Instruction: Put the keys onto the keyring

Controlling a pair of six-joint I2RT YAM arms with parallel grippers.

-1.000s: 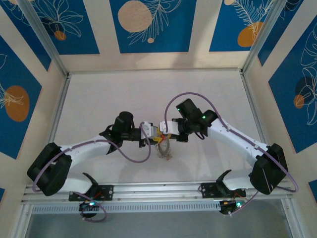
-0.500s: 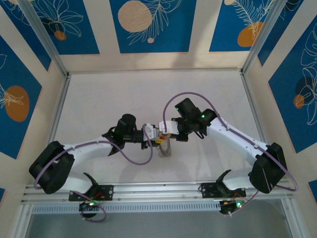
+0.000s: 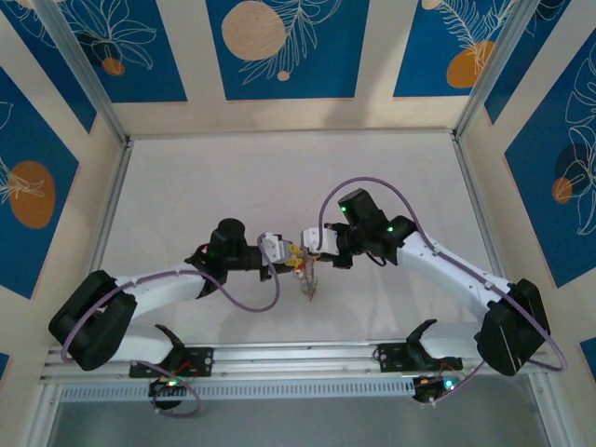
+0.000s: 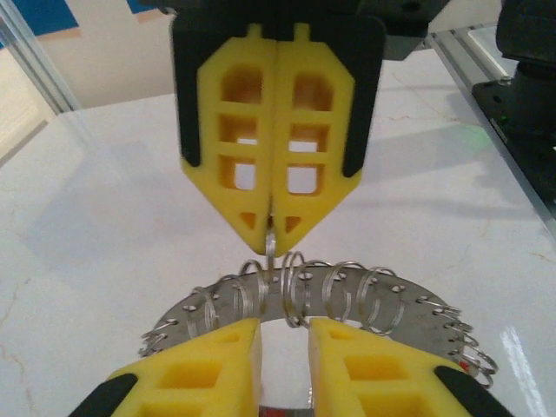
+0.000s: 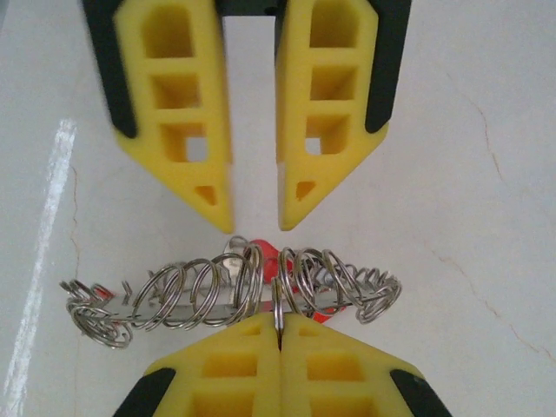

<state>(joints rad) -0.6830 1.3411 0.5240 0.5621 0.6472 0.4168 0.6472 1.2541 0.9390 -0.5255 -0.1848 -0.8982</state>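
From above, the left gripper [image 3: 287, 251] and right gripper [image 3: 307, 248] meet nose to nose, with the keyring [image 3: 310, 279] dangling at 6 o'clock. Left wrist cam: right one at 12 o'clock, pinched tight on its wire loop [image 4: 271, 243]. Right wrist cam adds red keys [image 5: 268, 259] dead centre, and left jaws at 12, slightly apart, gripping nothing.

A: Clearance around centre?
B: Table [image 3: 186, 186] open at the far side and both flanks, up to the walls [image 3: 289, 112]. Centre's tight: left gripper [image 4: 282, 334] and right gripper [image 5: 280, 326] nearly tip to tip, keyring [image 5: 191, 295] fills the gap between.
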